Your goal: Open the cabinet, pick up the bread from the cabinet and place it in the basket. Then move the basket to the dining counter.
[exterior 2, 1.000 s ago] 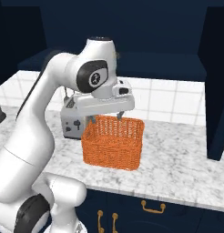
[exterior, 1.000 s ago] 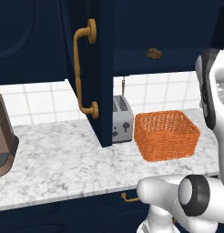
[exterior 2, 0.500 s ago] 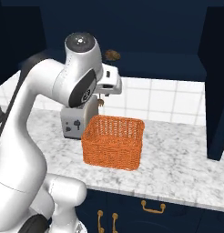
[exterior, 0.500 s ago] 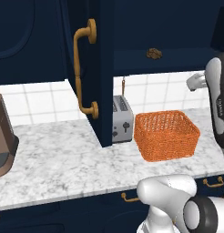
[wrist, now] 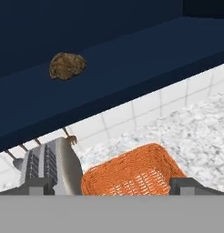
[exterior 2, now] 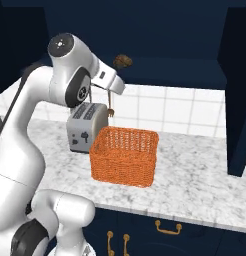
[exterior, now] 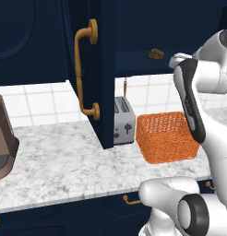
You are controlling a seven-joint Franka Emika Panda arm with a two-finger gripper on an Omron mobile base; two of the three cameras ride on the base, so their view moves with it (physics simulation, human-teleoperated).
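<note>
Spread wide and holding nothing, the gripper [wrist: 112, 185] looks down into the open cabinet [exterior: 106, 69] from above its shelf edge, its two dark tips standing apart at the foot of the hand view. Just beneath them sits the orange basket [wrist: 132, 175], with the silver toaster [wrist: 52, 166] beside it on the marble worktop [exterior: 64, 161].

The step in hand, as I judge it, is reaching for the bread [wrist: 67, 65]. To do it well the hand should stay above the shelf lip while going in (the shelf front is close to the line of approach and could catch a finger), then level out and bring the open jaws to either side of the roll, closing only once it lies squarely between them. A gentle squeeze ought to do; it is small and looks likely to roll if nudged from one side.

The bread is a lumpy, dark brown roll, rough-surfaced and much smaller than the basket. It rests alone on the navy shelf, well apart from the gripper and above the toaster.
</note>
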